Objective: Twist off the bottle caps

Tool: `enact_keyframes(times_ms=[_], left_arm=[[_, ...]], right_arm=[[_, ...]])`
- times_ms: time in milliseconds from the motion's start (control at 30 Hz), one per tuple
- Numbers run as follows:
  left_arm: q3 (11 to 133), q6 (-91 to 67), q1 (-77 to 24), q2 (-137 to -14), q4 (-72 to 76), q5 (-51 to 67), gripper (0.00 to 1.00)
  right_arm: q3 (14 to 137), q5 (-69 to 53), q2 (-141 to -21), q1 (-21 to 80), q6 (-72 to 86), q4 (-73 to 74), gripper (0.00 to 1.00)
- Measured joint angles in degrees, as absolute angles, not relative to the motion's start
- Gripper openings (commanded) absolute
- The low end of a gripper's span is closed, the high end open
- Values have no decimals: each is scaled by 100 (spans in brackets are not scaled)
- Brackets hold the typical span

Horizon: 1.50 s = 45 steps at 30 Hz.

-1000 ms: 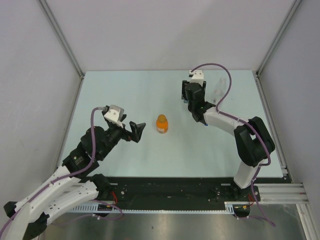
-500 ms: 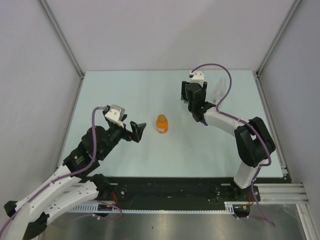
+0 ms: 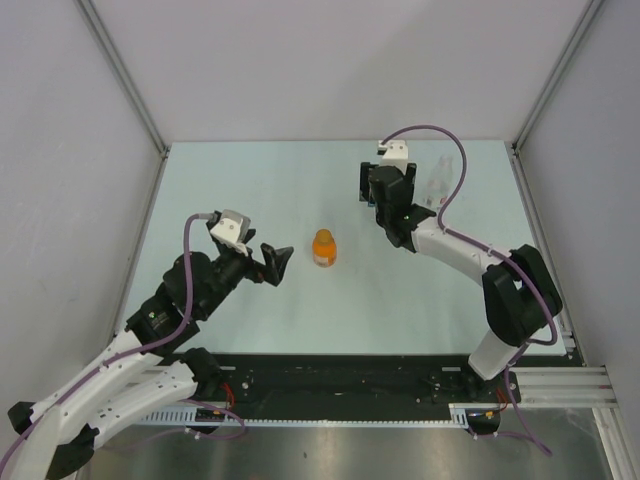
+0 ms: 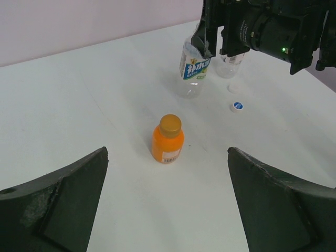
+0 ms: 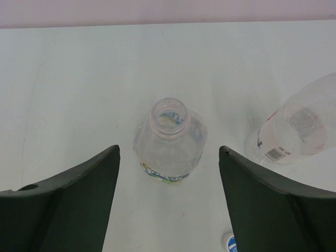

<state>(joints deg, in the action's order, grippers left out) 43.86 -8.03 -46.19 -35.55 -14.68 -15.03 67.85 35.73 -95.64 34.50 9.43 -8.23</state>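
Note:
The squat orange bottle (image 3: 323,247) stands mid-table, its orange cap (image 4: 170,125) still screwed on. My left gripper (image 4: 167,176) is open just left of it, with the bottle ahead of the fingers and untouched. Farther back, my right gripper (image 5: 169,152) hangs open over the clear blue-label bottle (image 5: 169,142). That bottle's neck is uncapped, and the fingers stand apart from it on both sides. The slim clear bottle with a reddish label (image 5: 299,128) stands beside it. A white cap with a blue mark (image 4: 237,106) and a plain whitish cap (image 4: 234,89) lie on the table.
The pale table (image 3: 250,190) is closed in by grey walls on the left, back and right. A black rail (image 3: 350,385) runs along the near edge between the arm bases. The right arm (image 3: 470,260) reaches across the right side.
The right arm's elbow and forearm have shifted a little to the right. The left arm and the orange bottle have not moved.

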Motion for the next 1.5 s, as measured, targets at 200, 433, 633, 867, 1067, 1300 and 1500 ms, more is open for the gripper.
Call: enact_keyframes(times_ms=[200, 433, 633, 867, 1067, 1300, 1500], left_arm=[[4386, -808, -4619, -3507, -1468, -1485, 100], [4386, -934, -4619, -3487, -1474, -1640, 100], [4388, -1166, -4619, -3579, -1520, -1887, 100], [4414, -1623, -4421, -4003, -1872, -2202, 100], [4436, -2049, -4091, -4001, -2073, -2231, 100], [4438, -2510, -3621, -4112, -2084, -1977, 100], [4386, -2705, -3186, -4080, -2202, -1619, 100]], right_arm=[[6785, 3776, -9343, 3684, 1048, -489, 91], [6785, 3990, -8705, 4276, 1173, -126, 92], [6785, 4180, -8097, 4976, 1310, 375, 92], [6737, 4840, -7872, 6208, 1223, 709, 93], [6224, 5146, -7695, 6462, 1332, 698, 98], [5784, 4619, -7325, 6005, 1754, 506, 97], [5776, 3743, -7236, 6160, 1341, -287, 96]])
